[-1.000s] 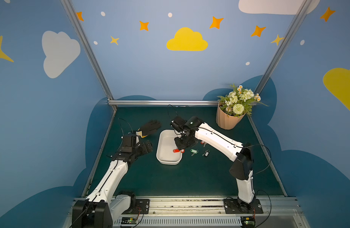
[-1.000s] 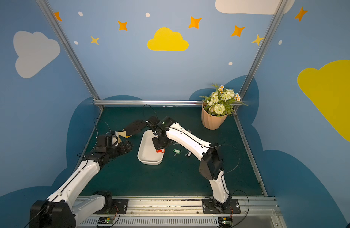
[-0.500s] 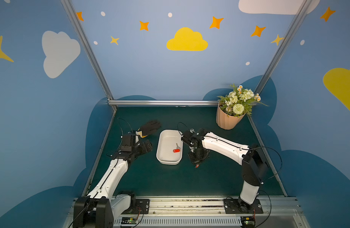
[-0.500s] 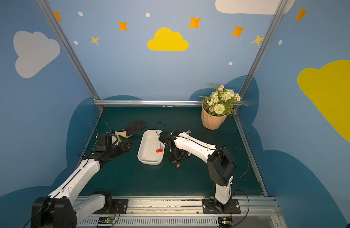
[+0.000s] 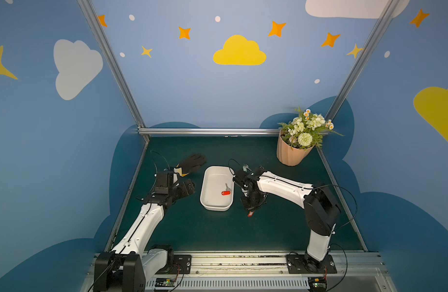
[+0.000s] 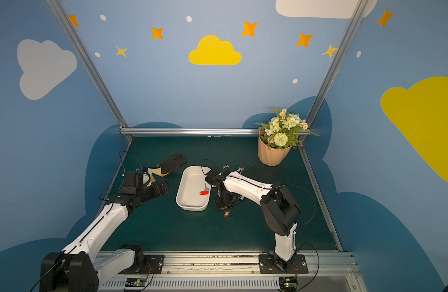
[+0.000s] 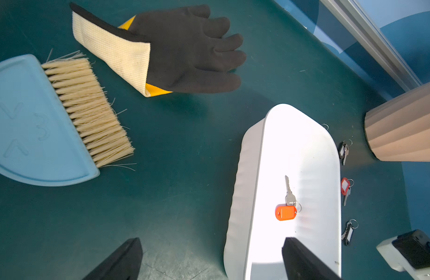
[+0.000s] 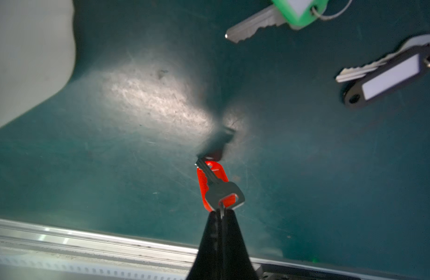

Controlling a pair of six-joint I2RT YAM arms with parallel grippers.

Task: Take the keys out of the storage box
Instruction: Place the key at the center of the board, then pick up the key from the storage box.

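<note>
While your right claw point(image 8: 221, 213) pinches a red-tagged key point(image 8: 221, 192) above the table point(image 8: 112, 169), the orange-tagged key point(image 7: 287, 203) lies lengthwise in the storage box point(image 7: 243, 169), just ahead of your wide-open, empty left claw point(image 7: 209, 242).

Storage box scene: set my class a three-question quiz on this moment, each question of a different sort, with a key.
1. True or false: the storage box is empty.
2. What does the right gripper hold? A a coin; B a key on a red tag; C nothing.
3. Fill in: the left gripper is ____ (open or shut).
Key: 1 false, one orange-tagged key lies inside; 2 B, pinched above the mat outside the box; 3 open.
</note>
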